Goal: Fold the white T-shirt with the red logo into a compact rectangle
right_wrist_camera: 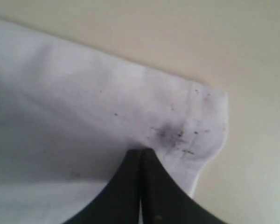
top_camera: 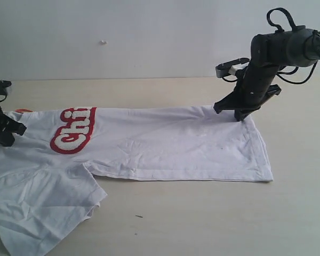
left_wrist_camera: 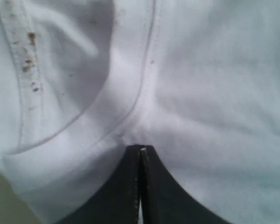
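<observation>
1. Black jaws of the left gripper [left_wrist_camera: 140, 155] are pressed together with no gap. White cloth puckers into their tips just beside the ribbed collar [left_wrist_camera: 126, 98], so I read this as a pinch on the white T-shirt [top_camera: 170, 144].
2. The right gripper [right_wrist_camera: 141, 156] is closed just as tightly, its tips sunk in the hem corner [right_wrist_camera: 196, 126]. The cloth gathers toward them, so I judge it held.
3. Exterior view: the left gripper [top_camera: 4, 130] sits at the left edge of the frame, at the shirt's neck end. The right gripper [top_camera: 239, 113] is right of centre, on the far hem corner, where the cloth peaks up slightly.
4. The shirt lies stretched left to right across the tan table [top_camera: 213, 218], with the hem at the right. One sleeve [top_camera: 42, 202] spills, wrinkled, into the lower left corner.
5. The red logo [top_camera: 73, 130] is left of centre. Only its first letters show; the shirt's far edge cuts off the rest.
6. Handling (judgement): the cotton is light, limp and soft, with no stiffness of its own. It will sag between two holds and slide easily on the smooth table. The fuzzy logo strip looks thicker and may resist a crease.
7. Where to hold (judgement): the stitched hem and the collar ribbing are doubled cloth, so they are the firmest places to pinch. A single layer mid-panel would bunch up or slip out. Matching corners, taken together, should keep the edges square.
</observation>
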You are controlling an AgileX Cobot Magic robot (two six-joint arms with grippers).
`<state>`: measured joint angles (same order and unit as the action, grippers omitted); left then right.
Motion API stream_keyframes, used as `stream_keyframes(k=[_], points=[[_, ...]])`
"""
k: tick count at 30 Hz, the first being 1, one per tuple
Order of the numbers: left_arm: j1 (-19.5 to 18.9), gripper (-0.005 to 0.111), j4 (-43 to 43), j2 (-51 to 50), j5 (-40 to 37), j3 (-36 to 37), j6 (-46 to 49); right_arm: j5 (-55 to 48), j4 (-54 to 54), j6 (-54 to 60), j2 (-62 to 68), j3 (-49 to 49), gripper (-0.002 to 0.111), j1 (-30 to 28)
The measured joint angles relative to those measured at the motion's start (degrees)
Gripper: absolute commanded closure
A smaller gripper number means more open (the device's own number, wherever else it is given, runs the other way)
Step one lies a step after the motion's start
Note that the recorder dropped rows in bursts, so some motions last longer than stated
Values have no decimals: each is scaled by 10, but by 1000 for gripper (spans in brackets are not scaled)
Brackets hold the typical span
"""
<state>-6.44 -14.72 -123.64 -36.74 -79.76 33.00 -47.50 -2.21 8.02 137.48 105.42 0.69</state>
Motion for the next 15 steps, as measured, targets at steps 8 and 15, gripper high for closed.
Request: stream_keyframes(k=[8,15], points=[[-2,107,-2,-2,25,0,-5,14,-9,-2,-3,-1,108,-15],[-3,107,-24,53,-6,5,3,-33,-6,10,-60,-9,105,-18]])
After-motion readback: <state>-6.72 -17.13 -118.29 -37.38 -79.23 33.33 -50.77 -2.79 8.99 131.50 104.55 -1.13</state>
